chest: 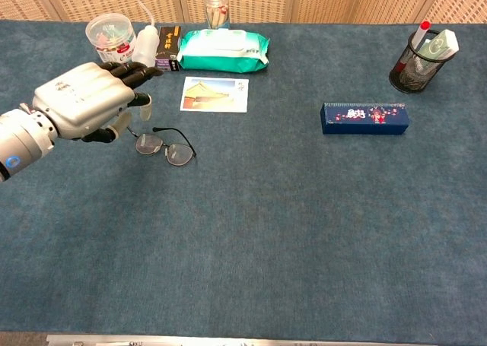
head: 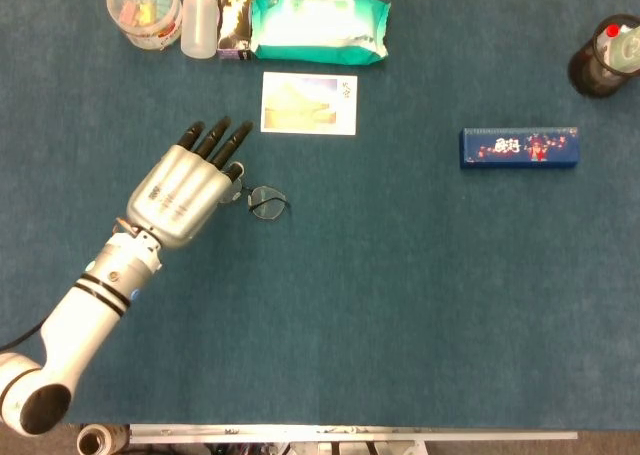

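Note:
A pair of thin-framed glasses (head: 265,203) lies flat on the blue cloth, left of the table's middle; the chest view shows the glasses (chest: 166,146) with both lenses free of the hand. My left hand (head: 185,188) hovers just to their left, palm down, fingers stretched toward the far side. In the chest view the left hand (chest: 84,103) is lifted off the cloth and holds nothing. Neither view shows my right hand.
A postcard (head: 309,104) lies just beyond the glasses. Along the far edge stand a plastic tub (head: 144,9), a squeeze bottle (head: 199,18), a small box (head: 233,17) and a wipes pack (head: 318,28). To the right are a blue box (head: 519,147) and a pen holder (head: 603,59).

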Controlling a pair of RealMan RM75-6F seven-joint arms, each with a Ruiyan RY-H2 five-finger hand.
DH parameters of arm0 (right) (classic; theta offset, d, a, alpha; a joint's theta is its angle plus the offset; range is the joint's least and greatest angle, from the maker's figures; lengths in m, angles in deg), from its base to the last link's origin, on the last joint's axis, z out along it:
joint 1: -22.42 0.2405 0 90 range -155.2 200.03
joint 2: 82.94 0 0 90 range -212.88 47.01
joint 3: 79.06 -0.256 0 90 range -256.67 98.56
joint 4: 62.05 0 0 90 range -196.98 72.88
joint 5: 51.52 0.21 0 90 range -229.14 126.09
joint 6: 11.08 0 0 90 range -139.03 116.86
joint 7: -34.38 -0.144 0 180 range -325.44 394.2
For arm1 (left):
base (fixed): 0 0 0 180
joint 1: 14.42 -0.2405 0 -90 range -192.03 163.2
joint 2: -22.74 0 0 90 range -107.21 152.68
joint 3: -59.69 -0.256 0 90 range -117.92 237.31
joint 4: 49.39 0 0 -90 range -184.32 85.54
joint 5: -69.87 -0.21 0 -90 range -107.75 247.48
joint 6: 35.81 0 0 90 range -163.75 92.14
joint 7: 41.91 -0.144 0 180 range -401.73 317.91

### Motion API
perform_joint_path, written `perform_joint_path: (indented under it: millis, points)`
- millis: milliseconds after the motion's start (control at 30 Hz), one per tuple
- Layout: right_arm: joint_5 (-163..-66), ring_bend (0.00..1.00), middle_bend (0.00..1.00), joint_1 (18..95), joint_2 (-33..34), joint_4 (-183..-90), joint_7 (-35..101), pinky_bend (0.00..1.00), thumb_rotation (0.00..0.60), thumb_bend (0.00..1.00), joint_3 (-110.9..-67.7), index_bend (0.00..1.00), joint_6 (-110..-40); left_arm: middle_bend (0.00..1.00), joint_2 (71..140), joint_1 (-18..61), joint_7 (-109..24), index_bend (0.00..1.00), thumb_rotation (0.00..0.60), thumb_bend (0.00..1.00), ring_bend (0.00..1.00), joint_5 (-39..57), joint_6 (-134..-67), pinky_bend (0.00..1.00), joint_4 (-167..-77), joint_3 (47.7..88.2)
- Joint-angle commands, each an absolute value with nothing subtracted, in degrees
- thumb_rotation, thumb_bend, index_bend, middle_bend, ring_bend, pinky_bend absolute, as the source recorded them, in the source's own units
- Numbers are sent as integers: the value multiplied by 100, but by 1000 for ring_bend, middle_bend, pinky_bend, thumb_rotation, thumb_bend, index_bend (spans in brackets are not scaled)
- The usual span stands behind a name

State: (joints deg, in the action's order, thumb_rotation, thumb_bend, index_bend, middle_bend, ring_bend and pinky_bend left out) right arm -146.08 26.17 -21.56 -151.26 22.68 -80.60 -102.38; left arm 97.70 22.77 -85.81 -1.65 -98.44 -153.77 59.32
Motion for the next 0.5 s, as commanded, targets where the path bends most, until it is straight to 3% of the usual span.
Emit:
perform_joint_path:
  millis: [33,267,500]
  points:
    - [-14611,235,342,2611,-2160,-15124,2256,217,600,244,-8061,275,-10252,0,9658,1987,-7844,303,600,685,0,-809,-10372,144,-15302,5914]
    - [-14606,235,341,2593,-2174,-15116,2218,217,600,244,-8071,275,-10289,0,9393,1602,-6847,242,600,674,0,-1127,-11056,145,-15011,6114]
    - [-14588,235,342,2571,-2187,-15112,2188,217,600,244,-8092,275,-10338,0,9232,1345,-6082,224,600,518,0,-847,-11364,145,-14625,6461]
